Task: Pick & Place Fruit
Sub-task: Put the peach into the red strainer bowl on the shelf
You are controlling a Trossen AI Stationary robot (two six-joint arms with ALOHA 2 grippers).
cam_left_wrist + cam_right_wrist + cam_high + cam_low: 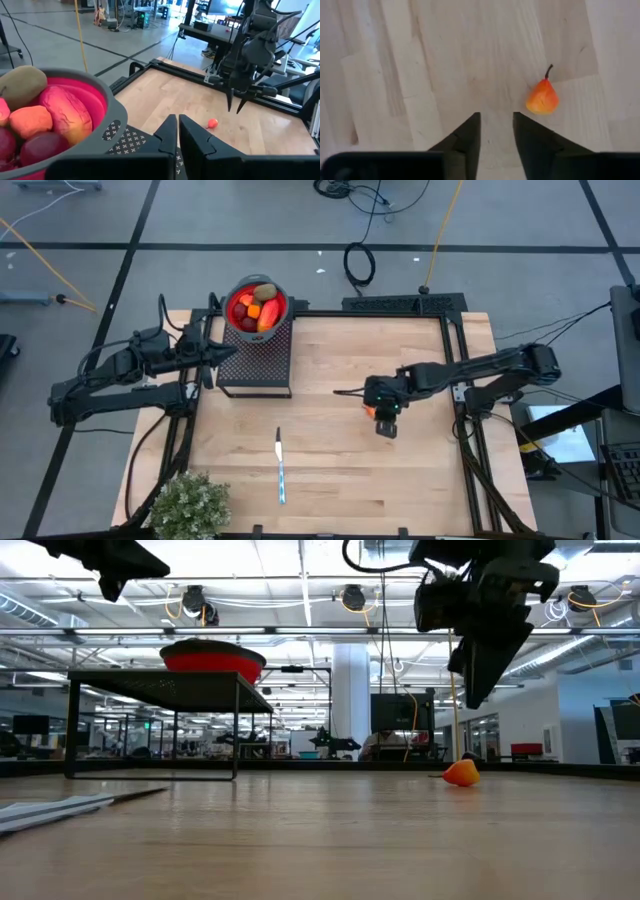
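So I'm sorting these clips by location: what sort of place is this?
Probably a robotics lab in an open industrial hall: a wooden table in a metal frame, cables across the floor, exposed ceiling ducts.

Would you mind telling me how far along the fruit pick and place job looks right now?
Mostly done, it seems: the red bowl on the black stand already holds several fruits. In hand: nothing. The right claw hovers open above the table, with a small orange pear lying loose on the wood beside it. Left: that pear, probably. The left claw waits shut near the bowl.
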